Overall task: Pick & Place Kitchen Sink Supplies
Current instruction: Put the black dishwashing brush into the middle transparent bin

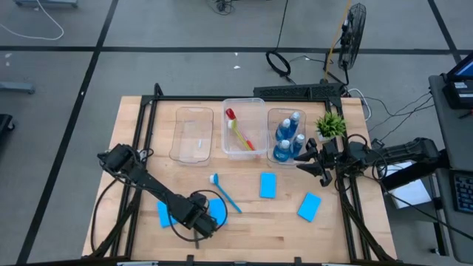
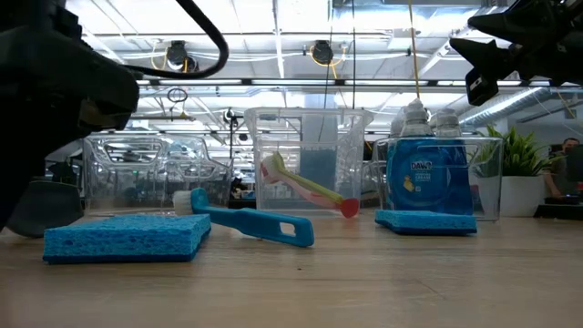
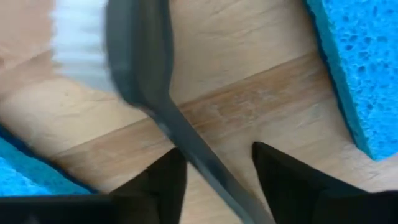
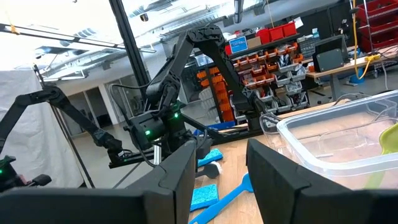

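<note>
A dark dish brush lies flat on the table, its white bristles [image 3: 78, 43] at one end and its handle [image 3: 186, 137] running between the fingers of my left gripper [image 3: 217, 149]. That gripper [image 1: 199, 219] points straight down near the table's front, open, with a blue sponge [image 3: 360, 62] on either side. A blue brush [image 1: 225, 193] and two more sponges [image 1: 267, 185] [image 1: 309, 207] lie on the table. Blue bottles [image 1: 288, 137] stand in the right tub, and a red and a yellow-green brush [image 1: 240, 133] lie in the middle tub. My right gripper [image 1: 307, 159] waits open at the right. My left gripper comes from above with one finger on each side of the dark brush's handle [image 3: 205, 171], across it. One finger [image 3: 165, 180] sits right against the handle's edge; I cannot tell whether it touches. The other finger [image 3: 280, 174] stands clear of it.
Three clear tubs stand in a row at the back: left [image 1: 191, 133], middle [image 1: 244, 111], right [image 1: 284, 114]. A small green potted plant [image 1: 330, 124] stands beside the right tub. Bare wood lies along the front right.
</note>
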